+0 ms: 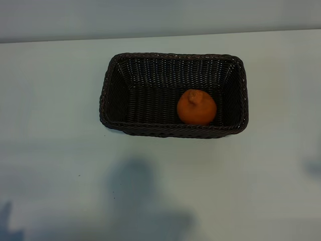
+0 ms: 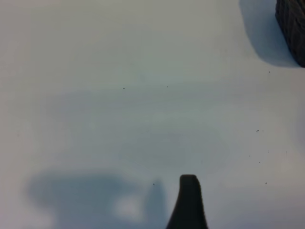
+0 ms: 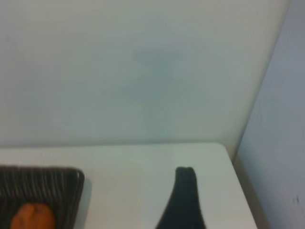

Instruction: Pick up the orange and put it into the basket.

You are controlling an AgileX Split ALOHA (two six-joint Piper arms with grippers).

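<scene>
The orange is sitting inside the basket, down on the woven floor toward the basket's right end and close against the near long wall, in the centre-right of the exterior frame. Its knobby top points up and a touch to the left. The rest of the basket floor, out to the left, shows only weave. The basket itself rests flat on the pale surface, long side across the picture, just above the middle of the frame, with the surface's far edge running behind it along the top.

Neither arm shows in the exterior view; only soft shadows lie across the lower part of the surface, one broad patch below the basket and fainter ones at the lower left and right edges.

Over to the left wrist view: one dark fingertip of the left hand pokes up at the bottom centre, hanging over bare surface, nothing near it. A corner of the basket peeks in at the upper right of that frame, well apart from the finger. The left hand stands wide and holds nothing.

In the right wrist view, one dark fingertip of the right hand rises at the bottom centre. The basket's end and a sliver of orange sit at the lower left, apart from the finger. The right hand is spread wide too, gripping nothing.
</scene>
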